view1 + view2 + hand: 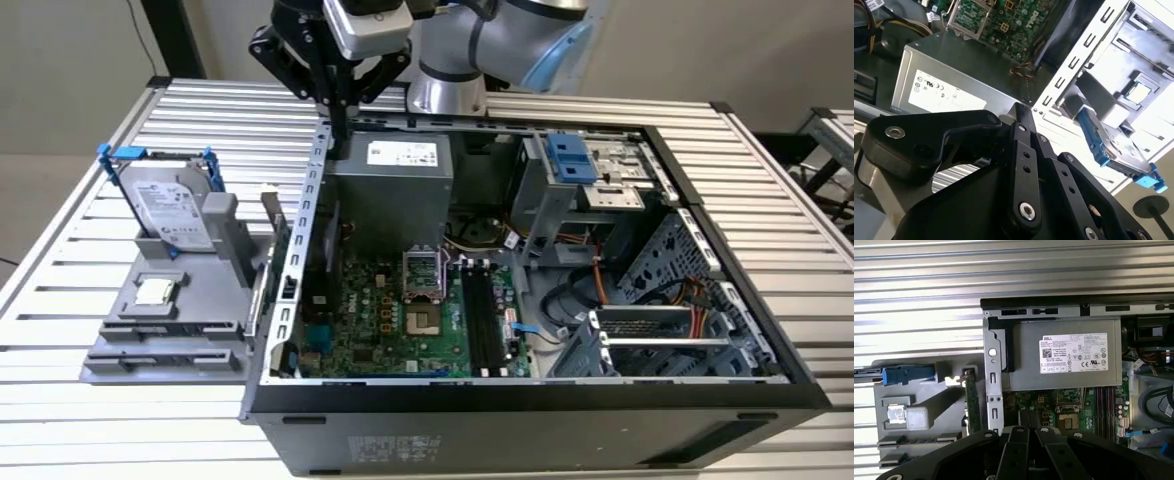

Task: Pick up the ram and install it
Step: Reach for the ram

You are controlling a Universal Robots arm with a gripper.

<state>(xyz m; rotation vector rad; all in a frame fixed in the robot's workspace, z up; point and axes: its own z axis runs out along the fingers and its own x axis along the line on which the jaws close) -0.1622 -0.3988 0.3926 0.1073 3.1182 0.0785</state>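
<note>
End effector [342, 132] looks pinched narrow and empty to me, above the open grey metal computer case [318, 190]; thin green expansion card [972, 401] stands in the grey plastic holder [174, 335] beside it.

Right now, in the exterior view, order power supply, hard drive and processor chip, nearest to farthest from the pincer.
1. Power supply, just beneath the pincer.
2. Hard drive, at the exterior view's left.
3. Processor chip, on the tray, past the drive.
</note>
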